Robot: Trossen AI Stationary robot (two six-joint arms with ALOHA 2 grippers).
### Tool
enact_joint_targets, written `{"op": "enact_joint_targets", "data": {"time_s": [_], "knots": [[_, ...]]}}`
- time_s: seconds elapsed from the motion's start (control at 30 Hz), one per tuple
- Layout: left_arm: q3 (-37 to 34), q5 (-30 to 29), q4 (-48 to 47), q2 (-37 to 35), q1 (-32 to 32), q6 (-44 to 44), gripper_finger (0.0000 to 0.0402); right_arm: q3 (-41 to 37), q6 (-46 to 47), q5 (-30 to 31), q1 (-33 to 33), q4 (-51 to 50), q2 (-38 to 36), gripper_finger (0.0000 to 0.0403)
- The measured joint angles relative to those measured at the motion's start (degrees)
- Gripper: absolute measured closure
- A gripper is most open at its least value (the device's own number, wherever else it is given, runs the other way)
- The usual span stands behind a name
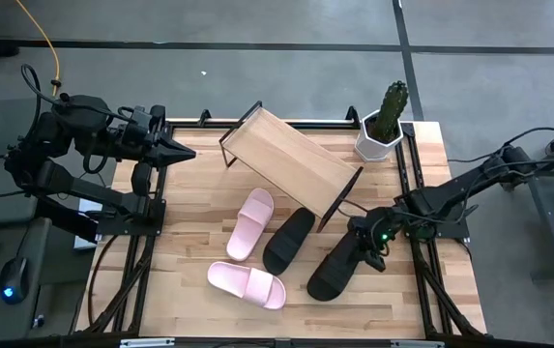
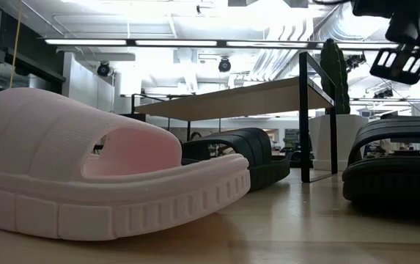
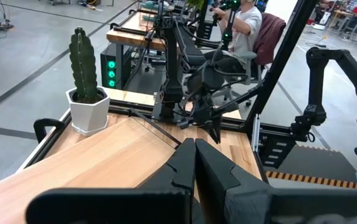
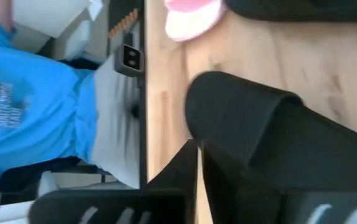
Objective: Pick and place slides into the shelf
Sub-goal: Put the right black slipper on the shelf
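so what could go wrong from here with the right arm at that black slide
The right gripper sits over the heel end of the right-hand black slide; a hold that far off centre could let the slide droop or swing when lifted.

The shelf stands skewed on thin black legs, one close to the gripper, so a rising slide might clip the frame.

The shelf board slants, so a slide laid there could slip towards the cactus pot or the second black slide.

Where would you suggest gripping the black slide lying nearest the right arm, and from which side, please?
I'd grip the raised wide strap of that black slide, coming straight down from above with one finger slipped under the strap. It lies sole-down on the table, so the strap is the only narrow, raised part. The right gripper already sits at its upper end.
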Motion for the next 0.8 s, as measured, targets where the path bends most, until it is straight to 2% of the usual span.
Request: {"op": "enact_joint_targets", "data": {"time_s": [0.3,0.43,0.57,0.8], "knots": [[0.0,0.0,0.0,0.0,0.0,0.0,0.0401,0.0,1.2,8.5,3.1,-0.8,0.0,0.0287],[0.0,0.0,0.0,0.0,0.0,0.0,0.0401,0.0,3.0,10.8,4.4,-1.7,0.3,0.0258],[0.0,0.0,-0.1,0.0,0.0,0.0,0.0401,0.0,4.5,12.0,5.6,-1.8,1.3,0.0244],[0.0,0.0,-0.1,0.0,0.0,0.0,0.0401,0.0,5.6,13.3,7.1,-1.9,5.9,0.0242]]}}
